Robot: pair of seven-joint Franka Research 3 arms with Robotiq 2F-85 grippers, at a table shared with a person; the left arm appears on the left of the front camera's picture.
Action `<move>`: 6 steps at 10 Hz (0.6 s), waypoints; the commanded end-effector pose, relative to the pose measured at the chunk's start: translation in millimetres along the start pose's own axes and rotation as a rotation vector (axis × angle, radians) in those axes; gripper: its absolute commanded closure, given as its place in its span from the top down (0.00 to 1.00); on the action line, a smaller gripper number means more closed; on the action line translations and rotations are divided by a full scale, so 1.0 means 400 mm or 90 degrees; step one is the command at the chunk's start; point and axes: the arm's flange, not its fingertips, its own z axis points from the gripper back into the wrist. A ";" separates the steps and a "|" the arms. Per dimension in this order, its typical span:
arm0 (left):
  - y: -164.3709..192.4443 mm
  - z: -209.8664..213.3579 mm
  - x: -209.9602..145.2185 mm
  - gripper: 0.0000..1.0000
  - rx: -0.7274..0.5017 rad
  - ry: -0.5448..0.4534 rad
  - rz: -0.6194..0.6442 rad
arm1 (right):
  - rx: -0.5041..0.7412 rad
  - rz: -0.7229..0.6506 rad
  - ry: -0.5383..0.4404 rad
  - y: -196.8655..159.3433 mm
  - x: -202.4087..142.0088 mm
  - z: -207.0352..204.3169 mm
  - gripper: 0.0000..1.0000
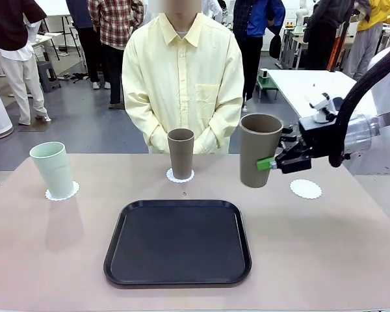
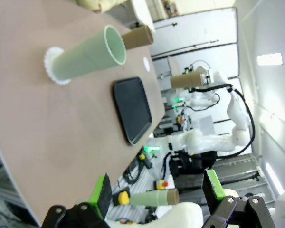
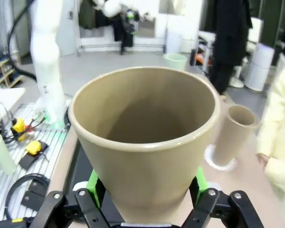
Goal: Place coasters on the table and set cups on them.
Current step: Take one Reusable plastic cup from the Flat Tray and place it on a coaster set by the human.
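Tabletop arrangement, taking the black tray (image 1: 177, 242) as landmark; it lies flat on the pinkish-beige table (image 1: 45, 260), at the middle of the robot's side. Beyond the tray's far edge, a taupe cup (image 1: 181, 153) stands upright on a scalloped white coaster (image 1: 180, 175), directly before the person in the pale yellow shirt (image 1: 182, 78). Beyond and to the left of the tray, a mint-green cup (image 1: 52, 169) stands upright on a second coaster (image 1: 62, 192). Beyond and to the right of the tray lies a third coaster (image 1: 305, 188), bare. The right gripper (image 1: 273, 162) reaches in from the right and grasps the second taupe cup (image 1: 259, 149) by its side wall, jaws closed against it; this cup hangs clear of the table, roughly upright, above the tray's far right corner and to the left of the bare coaster. In the right wrist view, the held cup (image 3: 145, 137) shows its open mouth, with green pads (image 3: 201, 183) pressed to its flanks. In the left wrist view, the left gripper (image 2: 156, 197) hangs beyond the table's edge, well apart from the tray (image 2: 133, 109), its green-padded fingers (image 2: 102, 194) spread wide with nothing between them; the mint-green cup (image 2: 88, 57) and its coaster (image 2: 52, 66) appear farther off.
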 end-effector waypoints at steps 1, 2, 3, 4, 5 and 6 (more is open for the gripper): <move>-0.003 0.001 -0.001 1.00 0.007 0.000 0.009 | -0.105 -0.069 -0.044 -0.105 -0.018 0.148 0.84; -0.003 0.001 -0.001 1.00 0.007 0.000 0.009 | -0.143 -0.092 -0.048 -0.128 -0.030 0.212 0.84; -0.003 0.001 -0.001 1.00 0.007 0.000 0.009 | -0.182 -0.109 -0.054 -0.144 -0.042 0.284 0.84; -0.003 0.001 -0.001 1.00 0.007 0.000 0.009 | -0.204 -0.122 -0.055 -0.147 -0.051 0.339 0.84; -0.003 0.001 -0.001 1.00 0.007 0.000 0.009 | -0.220 -0.133 -0.051 -0.144 -0.056 0.380 0.84; -0.003 0.001 -0.001 1.00 0.007 0.000 0.009 | -0.232 -0.137 -0.047 -0.141 -0.061 0.399 0.84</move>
